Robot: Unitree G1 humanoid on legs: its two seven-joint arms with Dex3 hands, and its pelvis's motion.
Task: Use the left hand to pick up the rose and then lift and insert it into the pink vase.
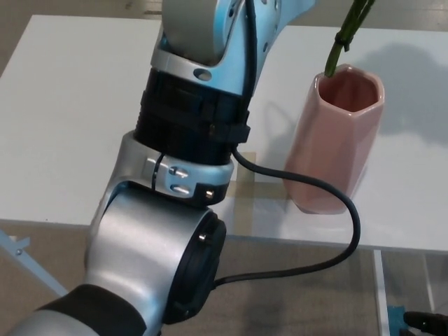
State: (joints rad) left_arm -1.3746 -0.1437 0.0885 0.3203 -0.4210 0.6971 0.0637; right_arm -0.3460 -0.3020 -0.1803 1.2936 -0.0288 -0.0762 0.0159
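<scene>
A white tabletop (70, 105) fills most of the view, with tan floor (42, 280) below its near edge. The pink vase (334, 136) stands upright on it at right. The rose (346, 35) shows only as a green stem, its lower end at the vase's mouth. The left arm (182, 175) rises out of frame; its hand is not visible.

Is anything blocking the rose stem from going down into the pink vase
Nothing visible does. The rose stem's lower end hangs at the back rim of the pink vase's open mouth, and the mouth looks clear. The black cable only crosses the vase's outside front.
</scene>
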